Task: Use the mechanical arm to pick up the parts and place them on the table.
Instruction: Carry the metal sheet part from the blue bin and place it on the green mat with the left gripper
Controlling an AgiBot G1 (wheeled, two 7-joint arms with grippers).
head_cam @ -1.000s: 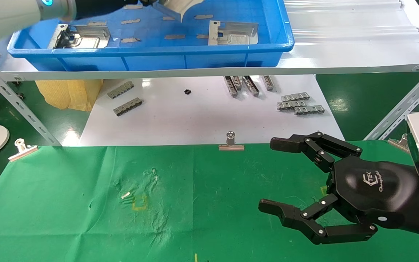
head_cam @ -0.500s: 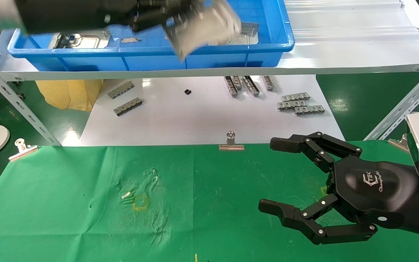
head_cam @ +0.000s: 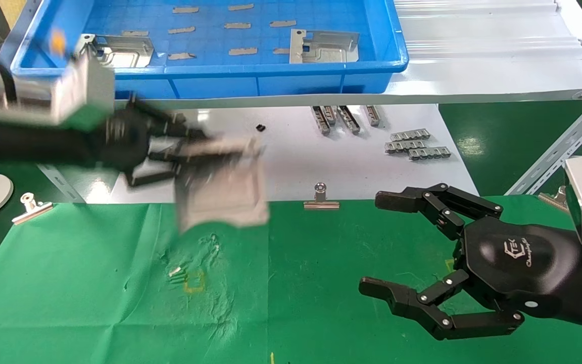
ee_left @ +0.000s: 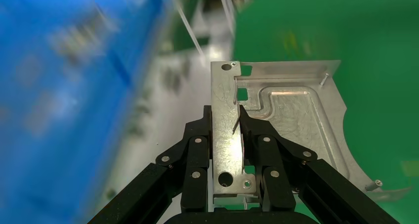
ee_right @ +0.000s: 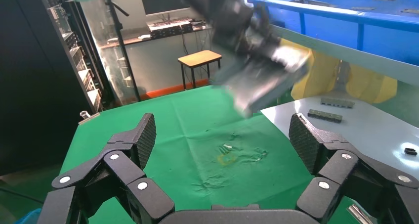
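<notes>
My left gripper (head_cam: 185, 154) is shut on a silvery sheet-metal part (head_cam: 223, 189) and holds it in the air over the far edge of the green-cloth table (head_cam: 94, 303). In the left wrist view the black fingers (ee_left: 197, 155) clamp the part's flange (ee_left: 226, 135). Two more parts (head_cam: 119, 50) (head_cam: 324, 46) lie in the blue tray (head_cam: 271, 81) on the shelf. My right gripper (head_cam: 377, 242) hangs open and empty over the table's right side. In the right wrist view (ee_right: 222, 135) it faces the held part (ee_right: 262, 83).
A white board (head_cam: 281, 167) behind the cloth carries grey toothed strips (head_cam: 417, 144) (head_cam: 177, 136). Binder clips (head_cam: 321, 199) (head_cam: 31, 207) pin the cloth's far edge. Slanted shelf legs (head_cam: 559, 149) (head_cam: 13, 136) stand at both sides. A yellow mark (head_cam: 194, 280) sits on wrinkled cloth.
My left arm has swung down and toward me with the part, from above the blue tray to just over the cloth's far edge. The right arm has not moved.
</notes>
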